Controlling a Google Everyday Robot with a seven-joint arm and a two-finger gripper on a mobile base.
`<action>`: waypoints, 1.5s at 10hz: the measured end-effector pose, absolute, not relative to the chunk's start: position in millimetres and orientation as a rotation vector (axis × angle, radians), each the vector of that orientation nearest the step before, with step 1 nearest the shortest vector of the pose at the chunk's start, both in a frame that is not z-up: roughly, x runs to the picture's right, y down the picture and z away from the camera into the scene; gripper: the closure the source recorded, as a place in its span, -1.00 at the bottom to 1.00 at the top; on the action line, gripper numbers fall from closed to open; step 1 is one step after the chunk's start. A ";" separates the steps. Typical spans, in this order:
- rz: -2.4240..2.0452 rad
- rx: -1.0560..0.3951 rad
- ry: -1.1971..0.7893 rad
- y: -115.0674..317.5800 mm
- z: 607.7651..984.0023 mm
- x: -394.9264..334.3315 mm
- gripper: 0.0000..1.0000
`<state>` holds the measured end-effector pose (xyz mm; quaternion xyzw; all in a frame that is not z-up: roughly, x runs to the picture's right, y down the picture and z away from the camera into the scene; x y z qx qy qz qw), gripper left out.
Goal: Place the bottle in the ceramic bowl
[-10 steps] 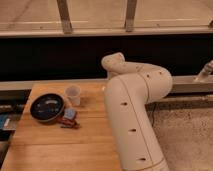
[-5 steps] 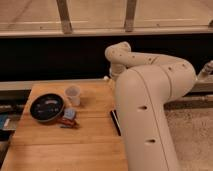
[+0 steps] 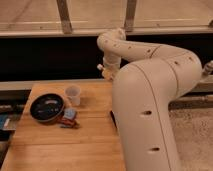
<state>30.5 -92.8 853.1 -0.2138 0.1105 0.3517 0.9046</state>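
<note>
Status: pick looks done, place not done. Bottle (image 3: 104,71) not yet in ceramic bowl (image 3: 32,109).

Bowl: left-centre of frame, on wooden table (image 3: 60,147), nr the table's left edge. Nothing in it but faint pale marks.

Bottle: centre of frame, over the table's back edge, at the tip of my arm. White cap points left, yellowish body runs to lower right. Well apart from bowl, up and to the right of it.

Gripper (image 3: 108,68): centre of frame, just under the wrist, mostly hidden by my own arm. Clenched. Bottle seems to hang clear of the tabletop, so I judge it's clenched on the bottle; contact itself not visible.

Arm pose: large link fills right half of frame, next link loops to top centre, then bends down to the wrist.

Left to do (est.): carry bottle to lower left over bowl, lower, let go. Translucent cup (image 3: 73,95) stands just right of bowl, roughly on that path, so watch clearance. Blue-red packet (image 3: 69,118) lies just beside bowl's lower-right rim.
</note>
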 end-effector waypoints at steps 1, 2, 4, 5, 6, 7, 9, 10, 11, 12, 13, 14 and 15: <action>0.695 -0.434 0.215 -99.1 855.7 13.2 1.00; 0.662 -0.426 0.200 -105.9 855.9 -3.3 1.00; 0.589 -0.411 0.175 -116.6 848.9 -33.2 1.00; 0.553 -0.404 0.158 -120.0 842.3 -49.6 1.00; 0.522 -0.398 0.142 -121.8 835.6 -62.6 1.00; 0.486 -0.392 0.120 -123.8 827.7 -79.0 1.00; 0.414 -0.380 0.061 -128.3 811.7 -110.9 1.00; 0.382 -0.382 0.025 -128.5 806.0 -125.2 1.00; 0.361 -0.386 0.000 -127.8 803.0 -134.8 1.00; 0.339 -0.396 -0.029 -126.1 800.5 -145.0 1.00; 0.327 -0.405 -0.049 -124.7 799.7 -152.7 1.00; 0.303 -0.425 -0.086 -121.3 797.3 -167.3 1.00; 0.287 -0.443 -0.116 -117.6 794.9 -179.4 1.00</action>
